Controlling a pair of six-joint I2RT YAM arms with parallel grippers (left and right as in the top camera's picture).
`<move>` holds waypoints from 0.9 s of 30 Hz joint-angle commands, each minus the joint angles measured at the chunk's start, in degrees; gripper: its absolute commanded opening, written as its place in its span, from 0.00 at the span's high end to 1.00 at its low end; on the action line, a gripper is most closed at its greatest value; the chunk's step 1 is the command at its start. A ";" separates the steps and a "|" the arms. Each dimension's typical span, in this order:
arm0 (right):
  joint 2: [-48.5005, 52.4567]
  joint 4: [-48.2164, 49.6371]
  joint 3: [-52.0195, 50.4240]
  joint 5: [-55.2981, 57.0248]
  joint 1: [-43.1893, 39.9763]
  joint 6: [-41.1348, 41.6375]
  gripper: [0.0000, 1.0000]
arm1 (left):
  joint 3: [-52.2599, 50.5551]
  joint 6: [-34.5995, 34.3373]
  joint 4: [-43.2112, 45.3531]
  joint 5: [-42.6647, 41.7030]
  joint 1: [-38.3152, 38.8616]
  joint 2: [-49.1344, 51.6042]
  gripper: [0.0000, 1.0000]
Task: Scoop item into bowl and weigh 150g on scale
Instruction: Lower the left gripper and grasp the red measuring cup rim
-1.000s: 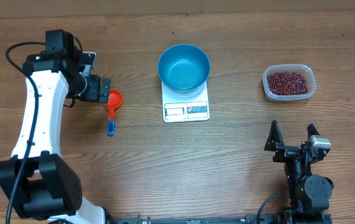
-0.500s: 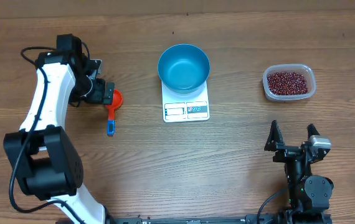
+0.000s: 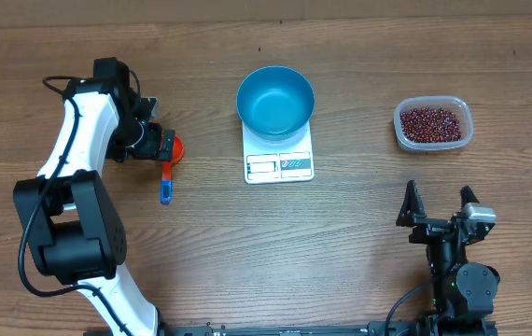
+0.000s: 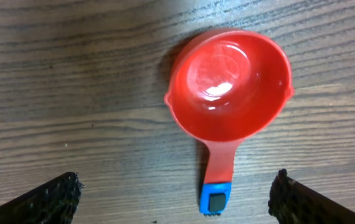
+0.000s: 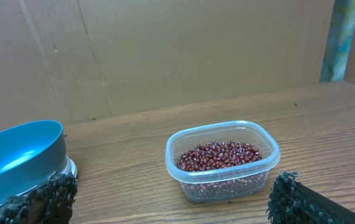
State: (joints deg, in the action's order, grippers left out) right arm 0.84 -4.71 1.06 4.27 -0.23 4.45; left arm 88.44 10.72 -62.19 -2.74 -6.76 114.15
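Beans (image 3: 431, 124) in tub (image 3: 399, 136) right of scale (image 3: 279, 165). Left of scale, my left gripper (image 3: 165, 147), jaws spread, half-hides scoop (image 4: 227, 81) overhead; right gripper (image 3: 439, 203) spread, empty.

This looks like a robotics lab test station: a white robot arm (image 3: 65, 177) and a black robot arm (image 3: 457, 280) stand at a wood-grain desk (image 3: 341, 233) backed by plain cardboard sheets (image 5: 165, 50).
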 commanded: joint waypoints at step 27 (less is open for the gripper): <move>-0.68 0.26 -0.61 -0.31 0.55 -0.22 0.00 | 1.29 0.87 2.47 0.37 -0.13 1.68 0.00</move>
State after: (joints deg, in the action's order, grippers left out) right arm 0.84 -4.73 1.06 4.27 -0.23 4.45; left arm 88.44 10.72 -59.94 -2.74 -6.76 114.56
